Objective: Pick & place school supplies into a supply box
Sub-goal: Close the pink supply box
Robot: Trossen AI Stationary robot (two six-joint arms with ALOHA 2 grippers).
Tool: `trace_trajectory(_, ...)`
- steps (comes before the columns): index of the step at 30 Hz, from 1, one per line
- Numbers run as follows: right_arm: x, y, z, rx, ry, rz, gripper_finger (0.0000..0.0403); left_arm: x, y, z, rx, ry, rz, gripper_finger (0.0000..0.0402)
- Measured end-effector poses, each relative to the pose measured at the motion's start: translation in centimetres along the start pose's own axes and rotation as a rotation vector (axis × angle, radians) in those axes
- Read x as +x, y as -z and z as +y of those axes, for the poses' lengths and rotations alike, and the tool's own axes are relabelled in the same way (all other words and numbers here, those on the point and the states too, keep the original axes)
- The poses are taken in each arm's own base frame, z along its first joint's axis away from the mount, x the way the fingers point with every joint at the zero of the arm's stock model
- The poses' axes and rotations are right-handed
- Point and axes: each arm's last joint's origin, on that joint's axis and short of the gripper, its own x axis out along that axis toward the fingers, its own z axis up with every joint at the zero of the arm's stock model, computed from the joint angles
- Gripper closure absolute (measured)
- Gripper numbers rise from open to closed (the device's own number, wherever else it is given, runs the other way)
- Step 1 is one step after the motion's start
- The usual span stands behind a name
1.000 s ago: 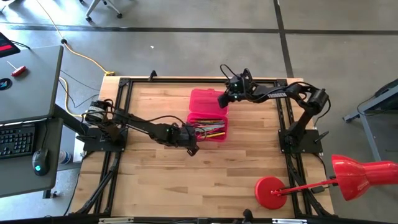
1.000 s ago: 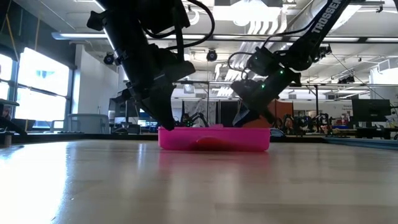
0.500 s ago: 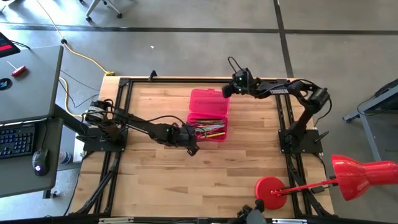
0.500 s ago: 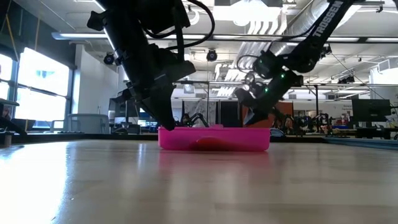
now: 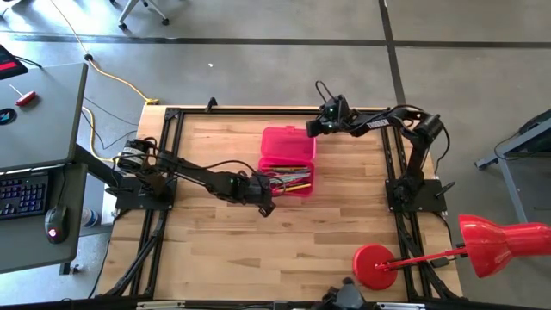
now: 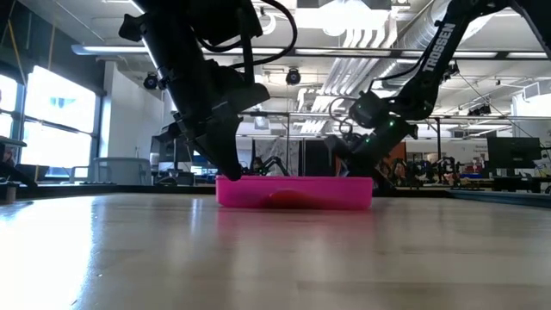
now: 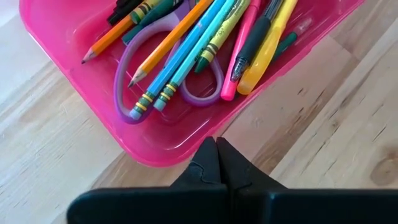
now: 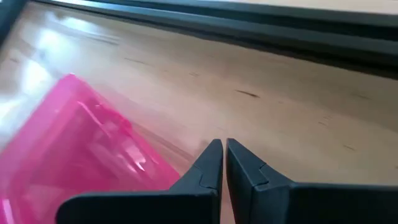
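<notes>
The pink supply box (image 5: 287, 159) lies open in the middle of the table, its lid (image 5: 287, 142) flat on the far side. In its tray lie the school supplies (image 7: 186, 56): pencils, pens and purple-handled scissors (image 7: 134, 93). My left gripper (image 7: 216, 144) is shut and points down at the tray's near left corner (image 5: 265, 200). My right gripper (image 8: 222, 146) is shut and hangs low over the wood beside the lid's far right corner (image 5: 312, 129). My left gripper has its shut fingertips (image 7: 208, 149) at the tray's outer wall (image 7: 168, 149), slanting down from the table's left. Whether they touch the wall I cannot tell. My right gripper has its shut tips beside the lid's edge (image 8: 177, 165). Whether they touch it I cannot tell.
A red lamp (image 5: 495, 241) on a round base (image 5: 374, 265) stands at the near right corner. Black frame rails (image 5: 164, 164) run along the table's sides. Bare wood (image 5: 275, 250) lies on the near side of the box.
My right gripper has come off the lid's far right corner, gone a little toward the table's far right, and sunk toward the wood while rolling slightly. In the low view the box's top edge now looks flatter and its left end sits a little farther left.
</notes>
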Motion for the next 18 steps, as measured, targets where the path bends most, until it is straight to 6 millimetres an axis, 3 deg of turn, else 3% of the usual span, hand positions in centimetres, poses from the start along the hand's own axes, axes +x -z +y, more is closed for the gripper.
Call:
trace_trajectory(5,0.0,-0.1,0.3,-0.003,-0.084,0.017,0.0403,0.0,0.1,0.1,0.003,-0.006,0.006,0.0378)
trace_trajectory(9,-0.1,-0.1,0.6,-0.010,-0.106,0.019,0.0403,-0.1,0.2,0.2,0.007,-0.017,0.016,0.0391)
trace_trajectory(18,-1.8,-1.3,2.2,-0.074,-0.179,-0.032,0.0403,-0.1,0.3,0.2,0.010,-0.014,0.034,0.0379)
